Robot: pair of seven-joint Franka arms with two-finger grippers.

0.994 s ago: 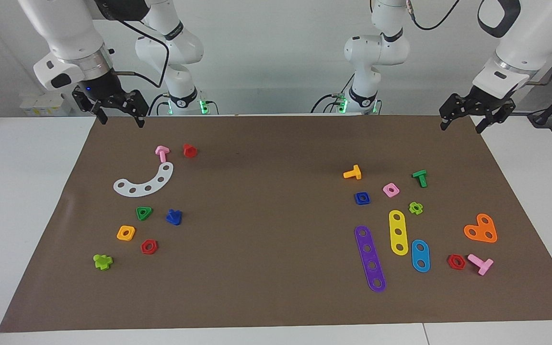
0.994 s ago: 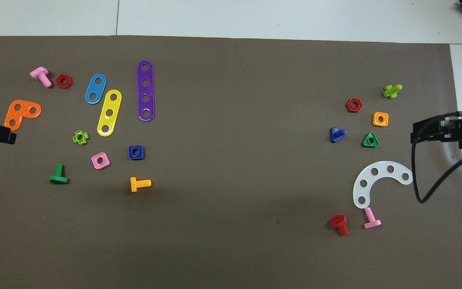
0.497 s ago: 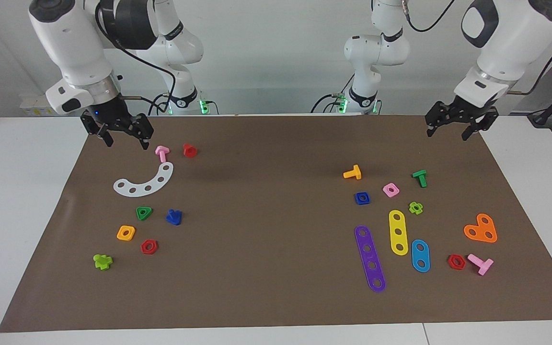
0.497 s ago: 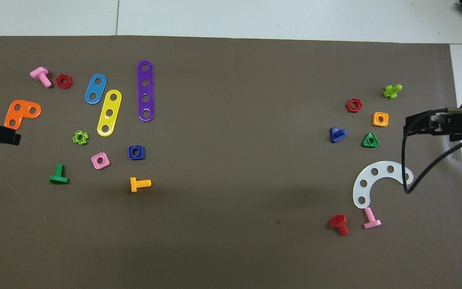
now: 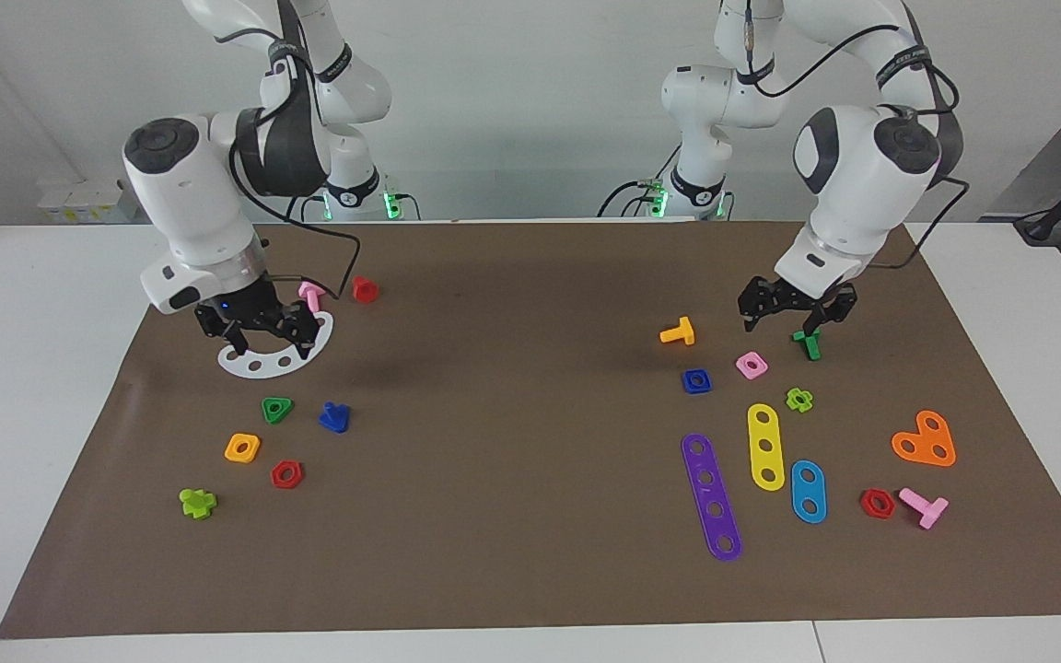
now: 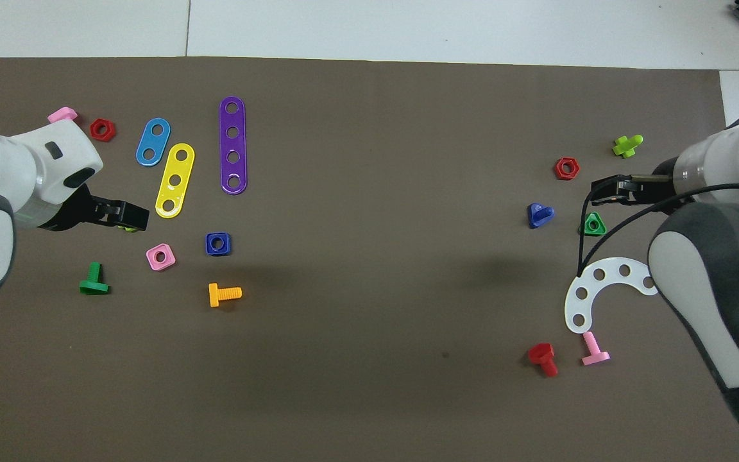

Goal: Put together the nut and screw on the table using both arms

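While both arms are up in the air with nothing grasped, the layout reads like this, from the robots' end outward:

Right hand (image 5: 262, 340): hangs over the white curved strip (image 5: 278, 355), fingers spread, holding nothing; it looks headed for the screw, which lies a little farther out.

Left hand (image 5: 798, 316): hangs over the lime-green nut (image 5: 808, 343) and near the pink nut (image 5: 751, 366), fingers apart and empty; the nut it should want lies just beside the pink one, toward the middle of the surface.

Screw (image 5: 334, 417): rests on its wide head with the stub pointing up, beside the green triangular nut (image 5: 276, 409), toward the right arm's end; that upright pose leaves the shaft free to pinch.

Nut (image 5: 696, 380): lies flat, hole facing up, a little farther out than the orange bolt (image 5: 678, 331), toward the left arm's end.

Surface (image 5: 512, 571): brown mat, parts split into two clusters, so each arm has one piece of the pair within its own reach.

Progress: my guess is an early stage; neither piece is lifted yet.
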